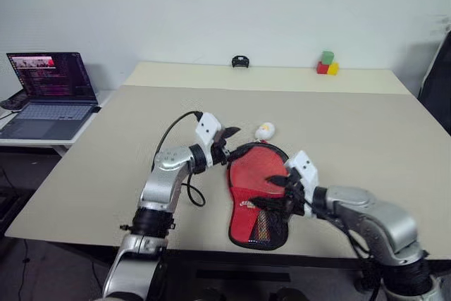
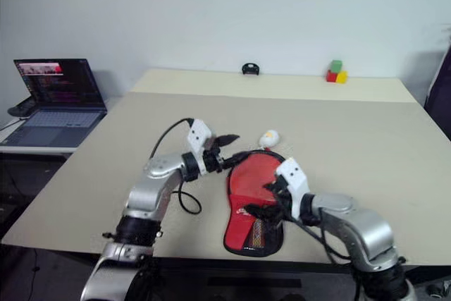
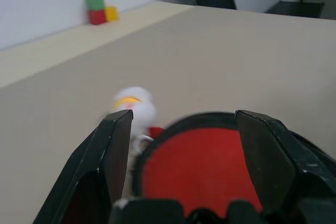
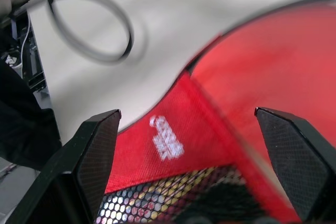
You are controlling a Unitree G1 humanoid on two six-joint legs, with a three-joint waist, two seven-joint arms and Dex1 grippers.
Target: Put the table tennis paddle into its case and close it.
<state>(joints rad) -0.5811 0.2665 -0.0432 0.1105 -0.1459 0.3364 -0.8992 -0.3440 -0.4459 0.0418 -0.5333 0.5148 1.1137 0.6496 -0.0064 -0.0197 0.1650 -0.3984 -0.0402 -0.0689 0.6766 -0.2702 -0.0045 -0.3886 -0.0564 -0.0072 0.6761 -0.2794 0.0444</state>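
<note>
Lying on bench: the wide beige bench (image 1: pixel 366 125) carries the paddle-shaped soft case (image 1: pixel 257 199) with its red panel and see-through mesh up, near the front edge between the two arms.
Paddle: the round red-rubber-faced table tennis paddle seems to sit inside the case, red face under the round end, handle colours behind the mesh; I cannot tell whether the zip is shut.
Long axis: round end away from the robot, narrow mesh end toward it.
Right gripper (image 1: pixel 276 192): over the case's narrow half, black fingers wide apart, holding nothing; judged the nearer arm for pinning the case.
Left gripper (image 2: pixel 227 139): just beside the round end's far left rim, fingers apart and empty, pointing across toward the small white round toy (image 1: pixel 265 130) that lies just beyond the case.
Next move: judged to be finding the zip pull along the edge.
</note>
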